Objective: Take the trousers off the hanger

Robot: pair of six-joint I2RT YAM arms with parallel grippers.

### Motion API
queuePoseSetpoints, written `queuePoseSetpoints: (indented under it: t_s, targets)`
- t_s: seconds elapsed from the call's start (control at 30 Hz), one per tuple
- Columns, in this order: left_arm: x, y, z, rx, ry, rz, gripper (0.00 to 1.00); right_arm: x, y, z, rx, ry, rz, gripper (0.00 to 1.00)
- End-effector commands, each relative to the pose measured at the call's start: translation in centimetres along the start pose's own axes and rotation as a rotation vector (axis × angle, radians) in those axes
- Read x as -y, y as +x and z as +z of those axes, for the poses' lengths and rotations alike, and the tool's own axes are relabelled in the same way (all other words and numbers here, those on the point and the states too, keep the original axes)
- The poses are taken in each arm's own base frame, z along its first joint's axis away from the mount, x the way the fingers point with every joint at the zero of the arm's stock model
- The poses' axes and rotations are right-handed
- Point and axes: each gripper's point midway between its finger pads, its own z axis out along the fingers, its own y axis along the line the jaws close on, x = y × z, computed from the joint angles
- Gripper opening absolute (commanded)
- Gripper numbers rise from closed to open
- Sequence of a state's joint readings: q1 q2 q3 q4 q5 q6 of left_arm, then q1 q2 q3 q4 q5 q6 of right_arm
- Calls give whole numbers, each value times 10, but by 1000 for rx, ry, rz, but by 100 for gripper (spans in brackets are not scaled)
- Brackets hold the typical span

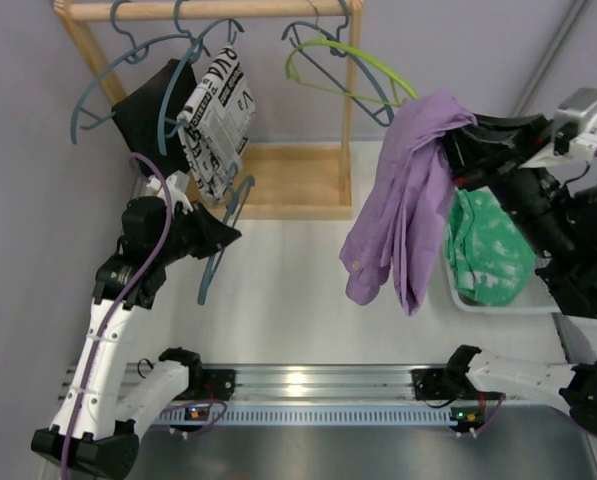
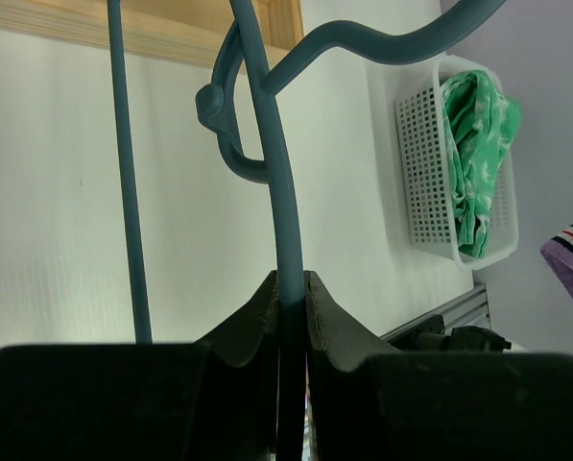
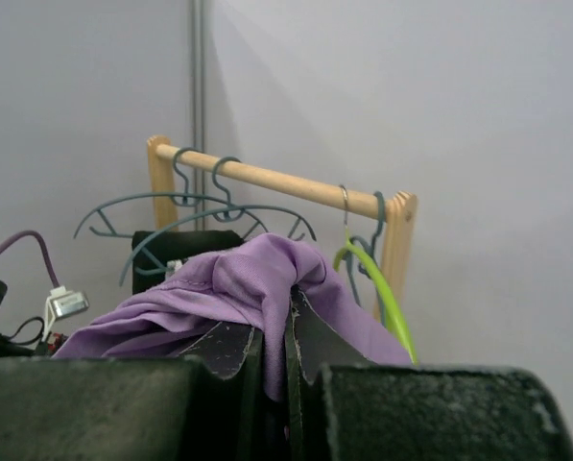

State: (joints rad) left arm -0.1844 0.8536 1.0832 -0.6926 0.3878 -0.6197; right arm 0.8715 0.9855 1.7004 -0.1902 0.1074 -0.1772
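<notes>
Left end effector (image 2: 291,280) is clamping its jaws together on the thin bar of a blue-grey hanger (image 2: 284,192). It is holding that hanger out over the left half of the desk (image 1: 298,300), seemingly so the frame is kept steady and out of the other arm's way. I cannot tell whether its hook is touching anything.

Right end effector (image 3: 288,312) is pinching shut on a bunched fold of the purple trousers (image 1: 403,200). It is carrying them high near the desk's right edge, and the cloth is draping down freely. The trousers are still over the end of the green hanger (image 1: 343,75), which is dangling from the wooden rail (image 1: 248,10) at the far edge. So this garment is still being pulled off.

A white basket (image 2: 420,173) holding the green-and-white cloth (image 1: 488,250) is sitting at the right edge just beside the purple folds, probably serving as the drop spot.

Near the far-left corner, the printed trousers (image 1: 218,120) and black trousers (image 1: 143,115) are hanging from the rail on their own hangers, so most of the job is remaining.
</notes>
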Motion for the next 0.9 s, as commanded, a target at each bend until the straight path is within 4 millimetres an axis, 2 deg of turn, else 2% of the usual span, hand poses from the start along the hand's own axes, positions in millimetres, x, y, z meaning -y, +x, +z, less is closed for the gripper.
queuePoseSetpoints:
  t_s: [0.0, 0.03, 0.1, 0.13, 0.17, 0.2, 0.23, 0.3, 0.33, 0.4, 0.43, 0.5, 0.53, 0.63, 0.73, 0.87]
  targets:
    - [6, -4, -1, 13, 42, 62, 0, 15, -18, -27, 49, 43, 42, 0]
    - [7, -5, -2, 15, 44, 68, 0, 25, -26, -41, 68, 81, 26, 0]
    - [8, -6, -2, 16, 48, 77, 0, 34, -19, -52, 46, 123, 15, 0]
    - [11, -8, -3, 20, 54, 83, 0, 42, -28, -66, 64, 162, 1, 0]
    - [12, -8, -3, 20, 56, 86, 0, 46, -28, -72, 63, 184, -1, 0]
    - [13, -9, -4, 21, 60, 91, 0, 55, -22, -80, 44, 236, -16, 0]
    - [13, -10, -4, 23, 58, 94, 0, 59, -30, -95, 65, 267, -19, 0]
    - [14, -11, -5, 27, 62, 100, 0, 66, -24, -110, 54, 325, -17, 0]
    - [15, -11, -5, 26, 66, 104, 0, 70, -33, -129, 76, 373, -41, 0]
    - [16, -11, -5, 26, 68, 106, 0, 77, -28, -144, 67, 437, -61, 0]
    - [15, -11, -5, 24, 69, 112, 0, 79, -33, -161, 78, 489, -91, 0]
    - [16, -11, -5, 23, 71, 118, 0, 84, -30, -176, 73, 550, -115, 0]
    - [16, -11, -4, 21, 72, 117, 0, 82, -38, -190, 99, 589, -139, 0]
    - [18, -14, -4, 21, 79, 124, 0, 87, -36, -213, 92, 686, -183, 0]
    - [23, -19, -5, 29, 88, 140, 0, 98, -26, -234, 54, 805, -219, 0]
    - [29, -28, -10, 57, 94, 168, 0, 127, -7, -266, -62, 1050, -286, 0]
